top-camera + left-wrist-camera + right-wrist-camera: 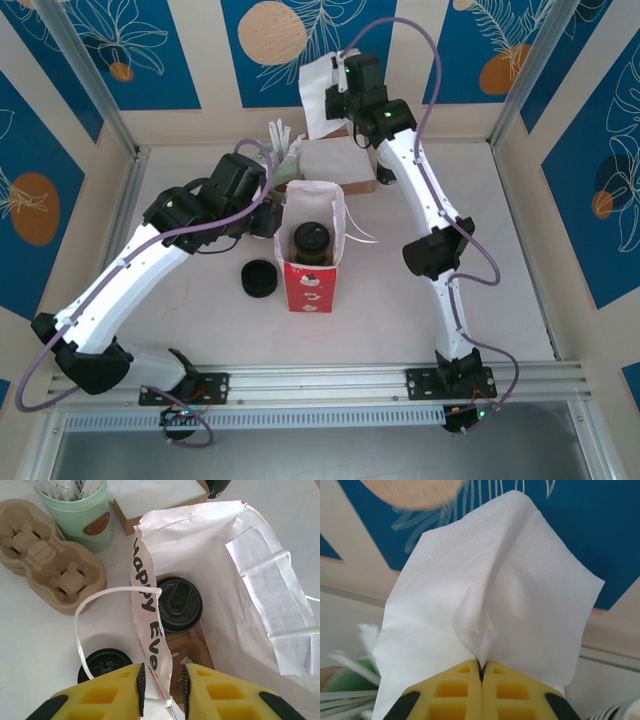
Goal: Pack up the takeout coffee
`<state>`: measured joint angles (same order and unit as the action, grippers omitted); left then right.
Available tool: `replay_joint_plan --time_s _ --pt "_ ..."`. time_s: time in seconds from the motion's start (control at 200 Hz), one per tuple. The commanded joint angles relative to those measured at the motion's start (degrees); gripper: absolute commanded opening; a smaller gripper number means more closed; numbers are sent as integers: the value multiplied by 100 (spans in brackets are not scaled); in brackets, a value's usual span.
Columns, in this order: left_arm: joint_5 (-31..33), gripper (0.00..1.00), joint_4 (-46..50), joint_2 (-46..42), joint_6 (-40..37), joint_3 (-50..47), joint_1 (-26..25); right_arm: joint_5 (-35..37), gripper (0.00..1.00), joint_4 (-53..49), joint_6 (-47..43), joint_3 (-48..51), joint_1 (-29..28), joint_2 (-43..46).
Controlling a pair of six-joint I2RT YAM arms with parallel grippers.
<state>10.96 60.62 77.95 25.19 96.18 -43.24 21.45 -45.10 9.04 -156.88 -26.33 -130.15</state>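
The takeout coffee point(311, 243) stands upright inside the open red bag point(310, 287), and its black lid point(179, 604) faces up from the bag's brown floor. My left gripper point(163, 685) is at the bag's left rim point(275, 215). Its yellow fingers straddle the lettered rim strip point(147, 630), which lies against the left pad with a gap to the right pad, so the gripper is open. My right gripper point(481, 667) is raised at the back of the table point(338, 100), shut on a white napkin point(490, 580) that fans out above it.
A stack of loose black lids point(259, 278) sits just left of the bag. Behind the bag are a box of napkins point(335, 165), a mint-green cup of straws point(80, 515) and brown pulp cup carriers point(55, 565). The bag's white string handle point(80, 615) loops outward.
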Motion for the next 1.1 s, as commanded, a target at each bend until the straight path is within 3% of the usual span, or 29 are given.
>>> replay_joint_plan --time_s 0.0,0.225,0.375,0.58,0.94,1.095 --pt "199 27 49 -155 44 206 40 -178 0 -465 452 -172 -134 629" --pt "425 36 -203 -480 -75 -100 47 -557 0 -962 1615 -77 -325 1511" --pt "816 43 -244 -662 -141 -296 50 -1349 0 -841 2505 526 -312 2215" --pt "1436 60 -400 -972 -308 -635 51 -2393 0 -668 3455 1085 -362 2708" --pt "2633 99 -751 -1715 -728 -1529 57 -1746 0 -859 4029 1977 -1324 3524" --pt "3005 100 -850 -2011 -779 -1901 63 -1386 0 -529 4197 2979 -1682 3956"
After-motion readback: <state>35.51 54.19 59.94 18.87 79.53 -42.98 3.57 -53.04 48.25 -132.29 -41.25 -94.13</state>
